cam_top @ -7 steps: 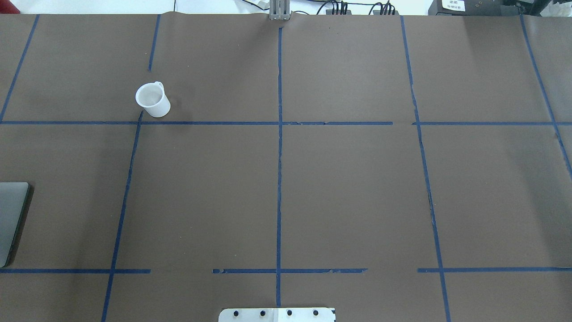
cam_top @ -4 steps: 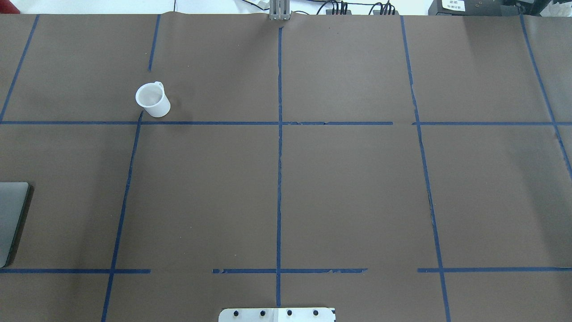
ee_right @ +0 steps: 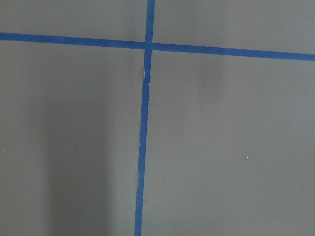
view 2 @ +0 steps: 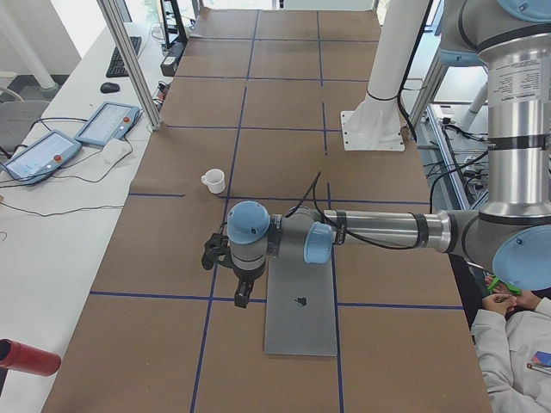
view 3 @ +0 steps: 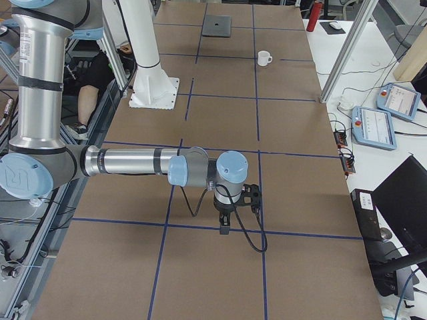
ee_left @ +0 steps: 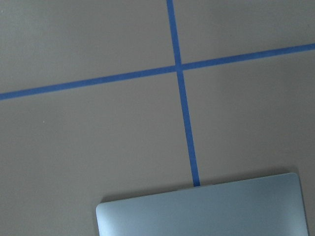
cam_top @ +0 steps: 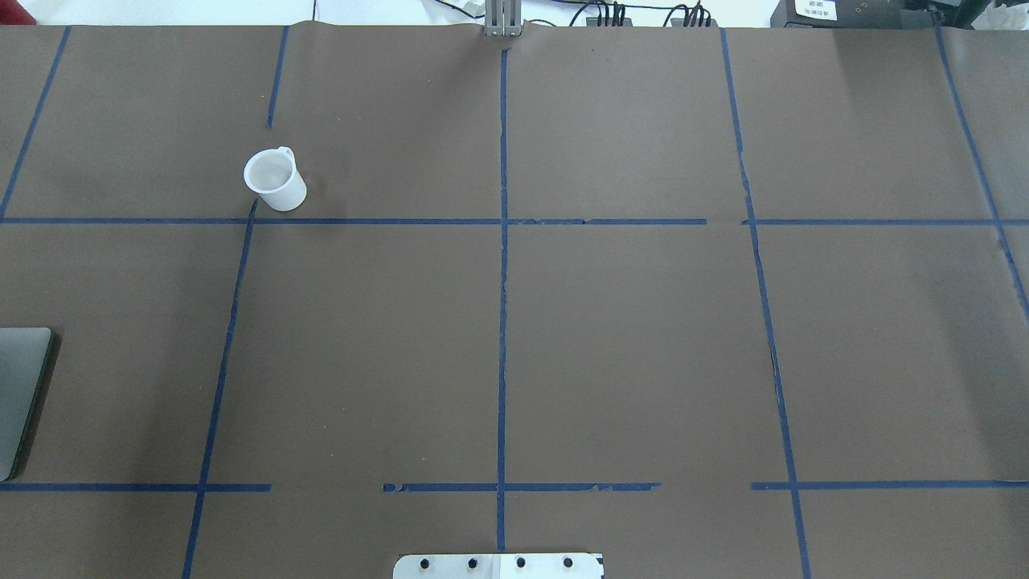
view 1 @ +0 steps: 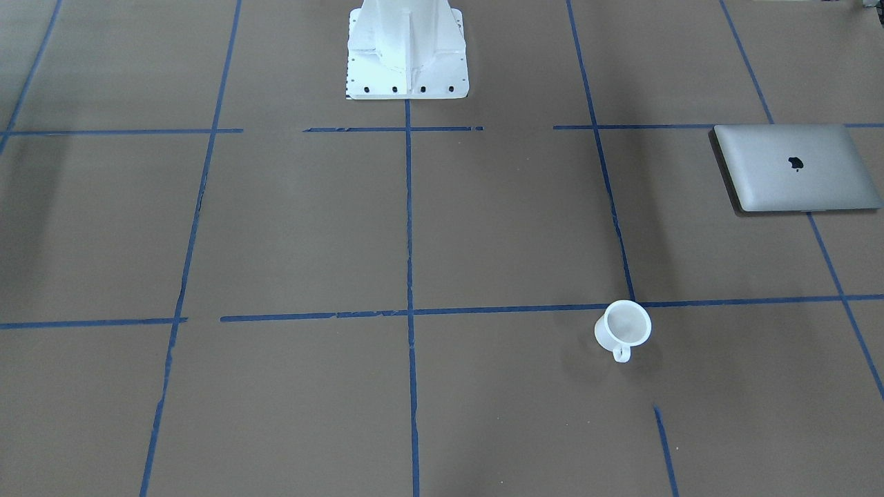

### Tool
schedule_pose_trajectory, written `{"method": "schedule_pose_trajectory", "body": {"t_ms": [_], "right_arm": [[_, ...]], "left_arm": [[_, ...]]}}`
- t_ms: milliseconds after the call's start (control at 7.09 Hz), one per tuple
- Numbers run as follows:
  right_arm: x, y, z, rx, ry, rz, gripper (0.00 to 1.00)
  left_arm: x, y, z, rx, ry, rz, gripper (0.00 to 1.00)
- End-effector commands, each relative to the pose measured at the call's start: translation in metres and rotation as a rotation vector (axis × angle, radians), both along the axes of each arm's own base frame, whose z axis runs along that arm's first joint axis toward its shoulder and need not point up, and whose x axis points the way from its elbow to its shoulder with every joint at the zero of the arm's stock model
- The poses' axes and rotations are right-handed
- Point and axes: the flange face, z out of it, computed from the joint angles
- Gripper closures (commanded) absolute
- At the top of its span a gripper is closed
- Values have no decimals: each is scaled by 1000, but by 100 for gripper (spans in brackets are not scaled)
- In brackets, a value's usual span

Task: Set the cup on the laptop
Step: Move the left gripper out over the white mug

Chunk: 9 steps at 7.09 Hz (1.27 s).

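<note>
The small white cup (cam_top: 275, 181) stands upright on the brown table at the far left, handle pointing away from me; it also shows in the front view (view 1: 623, 328) and both side views (view 2: 213, 180) (view 3: 264, 59). The closed silver-grey laptop (view 1: 794, 169) lies flat at the table's left end (cam_top: 20, 394) (view 2: 300, 301) (ee_left: 202, 211), apart from the cup. My left gripper (view 2: 244, 292) hangs above the table just beside the laptop's edge; I cannot tell if it is open. My right gripper (view 3: 225, 225) hangs over bare table at the other end, state unclear.
The white robot pedestal (view 1: 406, 48) stands at the near middle edge. Blue tape lines (cam_top: 502, 281) grid the brown cover. Teach pendants (view 2: 43, 151) (view 3: 377, 127) and cables lie on side benches. A seated person (view 2: 516, 344) is near the robot base.
</note>
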Motion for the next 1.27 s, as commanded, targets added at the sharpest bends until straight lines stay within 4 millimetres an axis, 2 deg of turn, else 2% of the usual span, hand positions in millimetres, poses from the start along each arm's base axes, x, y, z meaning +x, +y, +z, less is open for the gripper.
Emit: {"method": "schedule_pose_trajectory", "body": {"t_ms": [0, 141, 423, 564, 846, 987, 1128], "right_arm": [[0, 0, 0, 0, 0, 0, 0], [0, 0, 0, 1, 0, -1, 0], [0, 0, 0, 0, 0, 0, 0], [0, 0, 0, 0, 1, 0, 0], [0, 0, 0, 0, 0, 0, 0], [0, 0, 0, 0, 0, 0, 0], [0, 0, 0, 1, 0, -1, 0]], "left_arm": [[58, -56, -56, 85, 20, 44, 0], [110, -83, -89, 79, 43, 71, 1], [196, -147, -159, 72, 50, 47, 1], [252, -179, -192, 44, 36, 13, 1], [324, -228, -234, -37, 55, -13, 1], [352, -249, -252, -51, 33, -34, 1], [380, -257, -258, -51, 6, -53, 1]]}}
